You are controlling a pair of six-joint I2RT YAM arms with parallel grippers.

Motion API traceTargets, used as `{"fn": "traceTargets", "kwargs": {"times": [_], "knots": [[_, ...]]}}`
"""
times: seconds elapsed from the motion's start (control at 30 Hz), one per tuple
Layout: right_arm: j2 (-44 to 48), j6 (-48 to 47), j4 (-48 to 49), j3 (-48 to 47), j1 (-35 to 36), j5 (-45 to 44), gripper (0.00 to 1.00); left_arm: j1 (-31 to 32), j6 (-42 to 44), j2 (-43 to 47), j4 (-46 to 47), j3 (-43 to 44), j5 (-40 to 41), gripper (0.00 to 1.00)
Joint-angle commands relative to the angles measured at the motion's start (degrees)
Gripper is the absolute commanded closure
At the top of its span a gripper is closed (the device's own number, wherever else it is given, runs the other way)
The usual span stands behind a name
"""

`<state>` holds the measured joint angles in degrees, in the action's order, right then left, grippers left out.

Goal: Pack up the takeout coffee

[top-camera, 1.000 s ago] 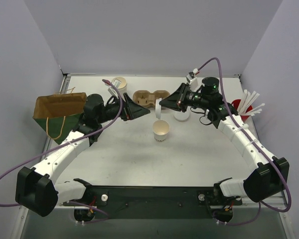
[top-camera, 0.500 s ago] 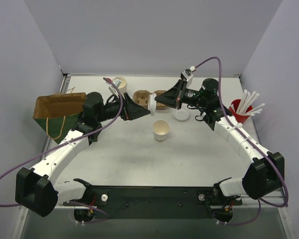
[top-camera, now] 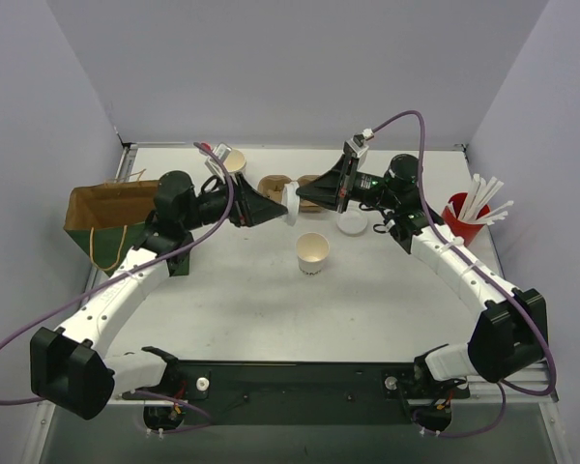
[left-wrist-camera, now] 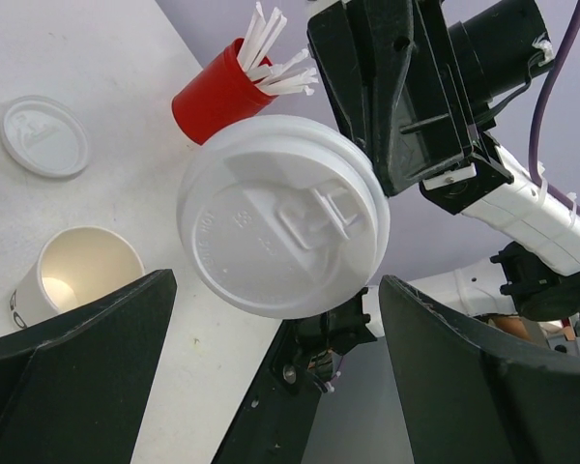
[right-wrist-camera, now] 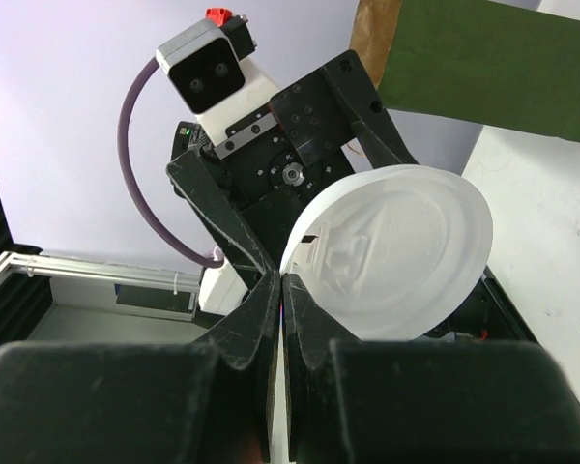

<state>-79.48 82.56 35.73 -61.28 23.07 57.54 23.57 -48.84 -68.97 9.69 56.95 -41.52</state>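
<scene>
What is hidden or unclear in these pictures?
Top view: the cup carrier is mostly hidden behind the left gripper and right gripper.
Left wrist view: the embossed writing on the held lid is too faint to read.
Right wrist view: the open cup lies outside the frame.

Round flat whitish plastic lid (top-camera: pixel 292 205) is off the grey table (top-camera: pixel 271 309), between left gripper (top-camera: pixel 276 209) and right gripper (top-camera: pixel 302 200), in front of the brown moulded-cardboard cup carrier (top-camera: pixel 273 184). Small white open paper cup (top-camera: pixel 312 253) stands nearer, slightly right. Second lid (top-camera: pixel 352 222) lies flat behind and right of that cup. Red cup of white straws (top-camera: pixel 459 215) stands far right, brown paper bag (top-camera: pixel 111 208) far left. Rear paper cup (top-camera: pixel 235 160) stands left of the carrier.
</scene>
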Motion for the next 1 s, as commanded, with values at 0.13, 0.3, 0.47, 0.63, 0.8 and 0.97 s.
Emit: {"fn": "traceTargets", "kwargs": {"times": [0.13, 0.3, 0.47, 0.63, 0.8, 0.97], "knots": [[-0.3, 1.4, 7.4, -0.6, 1.0, 2.1, 1.00, -1.7, 0.8, -1.7, 2.4, 4.8, -4.1, 0.03], [-0.4, 0.8, 6.6, -0.9, 1.3, 2.3, 1.00, -2.6, 0.1, -2.4, 4.1, 5.5, -6.2, 0.02], [-0.6, 1.0, 6.7, -1.2, 1.7, 2.3, 1.00, -3.0, -0.4, -3.1, 5.0, 6.2, -8.0, 0.03], [-1.0, 1.2, 6.7, -2.1, 2.0, 2.4, 1.00, -3.3, 0.1, -3.8, 4.8, 7.2, -9.5, 0.03], [-1.6, 1.4, 6.8, -2.8, 2.2, 2.5, 1.00, -3.4, 2.3, -4.2, 1.9, 8.3, -9.9, 0.03], [-2.1, 1.9, 7.4, -3.5, 2.8, 2.8, 1.00, -3.6, 4.6, -4.5, -1.0, 9.0, -10.2, 0.03]]}}
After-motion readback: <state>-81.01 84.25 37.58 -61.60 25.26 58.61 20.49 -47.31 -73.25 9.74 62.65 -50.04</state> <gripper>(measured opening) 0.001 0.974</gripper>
